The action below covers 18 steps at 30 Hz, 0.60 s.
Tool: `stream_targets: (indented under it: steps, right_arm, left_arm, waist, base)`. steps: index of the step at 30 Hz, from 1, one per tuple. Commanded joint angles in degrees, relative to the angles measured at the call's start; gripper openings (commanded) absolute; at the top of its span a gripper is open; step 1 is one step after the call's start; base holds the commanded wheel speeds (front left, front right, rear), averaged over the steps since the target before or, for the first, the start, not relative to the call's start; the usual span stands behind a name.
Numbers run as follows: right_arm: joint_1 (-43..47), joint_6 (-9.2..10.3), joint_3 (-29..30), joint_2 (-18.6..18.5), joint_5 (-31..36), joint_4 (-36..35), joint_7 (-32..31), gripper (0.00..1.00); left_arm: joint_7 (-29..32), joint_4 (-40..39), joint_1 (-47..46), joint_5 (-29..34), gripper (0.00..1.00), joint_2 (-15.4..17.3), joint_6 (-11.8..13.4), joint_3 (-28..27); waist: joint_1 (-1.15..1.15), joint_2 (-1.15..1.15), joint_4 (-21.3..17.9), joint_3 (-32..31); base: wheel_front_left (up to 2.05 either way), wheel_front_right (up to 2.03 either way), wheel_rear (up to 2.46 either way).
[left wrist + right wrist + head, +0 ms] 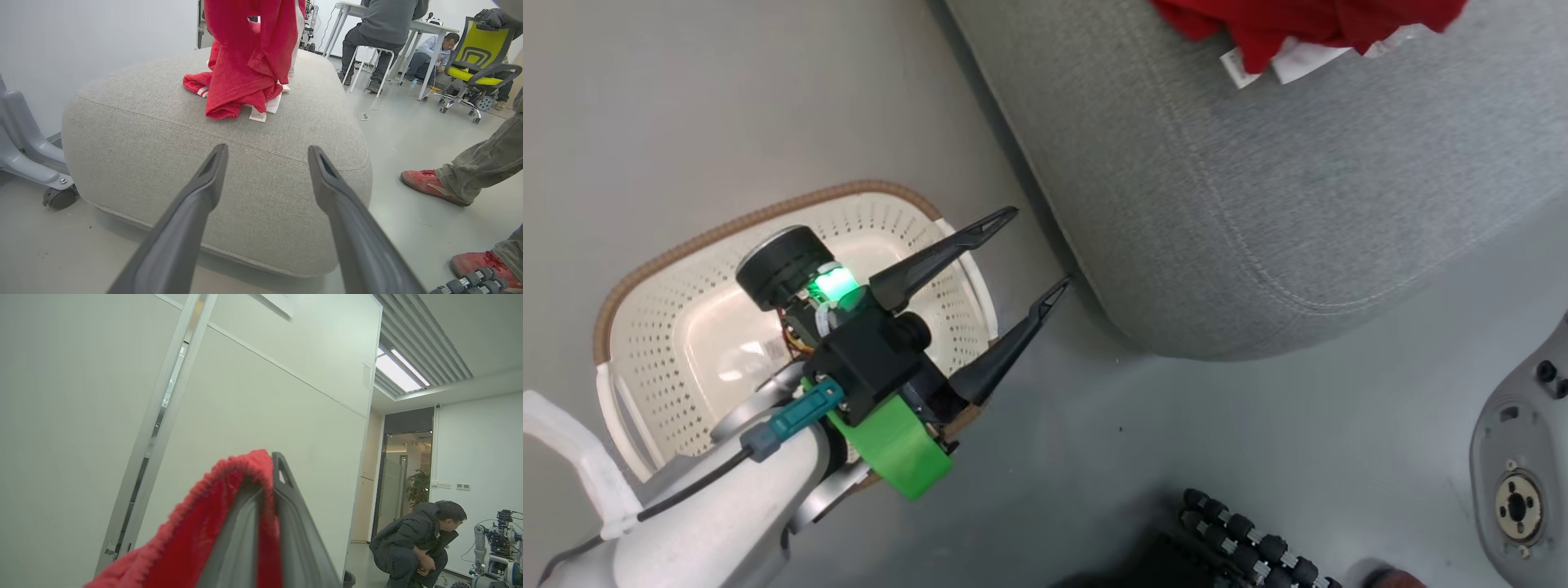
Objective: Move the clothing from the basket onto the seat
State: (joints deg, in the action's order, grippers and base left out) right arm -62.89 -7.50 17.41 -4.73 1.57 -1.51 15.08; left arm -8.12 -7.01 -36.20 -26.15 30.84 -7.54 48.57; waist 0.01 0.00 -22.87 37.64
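Note:
My left gripper [1039, 249] stands open above the cream perforated basket [727, 224], fingers pointing at the grey seat [1258, 204]. The part of the basket's bottom that shows is bare; my arm hides the rest. In the left wrist view the left gripper [267, 151] faces the seat [184, 163] with nothing between its fingers. Red clothing [245, 81] hangs down from above, its lower end bunched on the seat top with white labels showing. The clothing [1298, 20] lies at the top edge of the head view. My right gripper [263, 473] is shut on a red fold of clothing [229, 506], raised high.
A person's red shoes [425, 183] stand on the floor right of the seat. A grey wheeled frame with a caster [57, 196] stands at its left. People sit at a table beside a lime-green office chair [478, 61]. A black roller wheel [1241, 539] is near my base.

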Motion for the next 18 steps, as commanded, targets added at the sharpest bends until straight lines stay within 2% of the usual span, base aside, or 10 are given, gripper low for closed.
stream_targets:
  steps: [1,7,11,18]
  right_arm:
    - [-0.34,0.02,1.12,-0.78,0.96,1.02,0.13,0.00]
    - [2.52,0.02,7.22,-2.51,5.00,4.94,0.13,0.00]
    - [5.27,0.02,11.07,-1.93,7.48,9.77,0.14,0.00]
    - [9.99,0.02,11.45,-0.10,9.37,18.14,0.15,0.00]
  left_arm:
    - [-0.25,-0.28,-1.21,-0.48,1.00,0.95,0.09,-0.29]
    - [-1.07,-1.10,-1.35,-0.62,1.00,2.94,0.09,0.37]
    - [-1.52,-1.15,-0.81,-0.71,1.00,3.37,0.09,0.84]
    - [-2.38,-0.85,0.12,-0.94,1.00,3.23,0.09,2.25]
  waist:
    - [-0.01,0.00,3.48,5.13]
    - [-0.01,0.00,4.73,7.61]
    - [-0.01,0.00,5.14,8.19]
    - [-0.01,0.00,5.16,7.95]
  base:
    - [0.00,0.00,0.00]
    - [0.00,0.00,0.00]
    - [0.00,0.00,0.00]
    - [0.00,0.00,0.00]
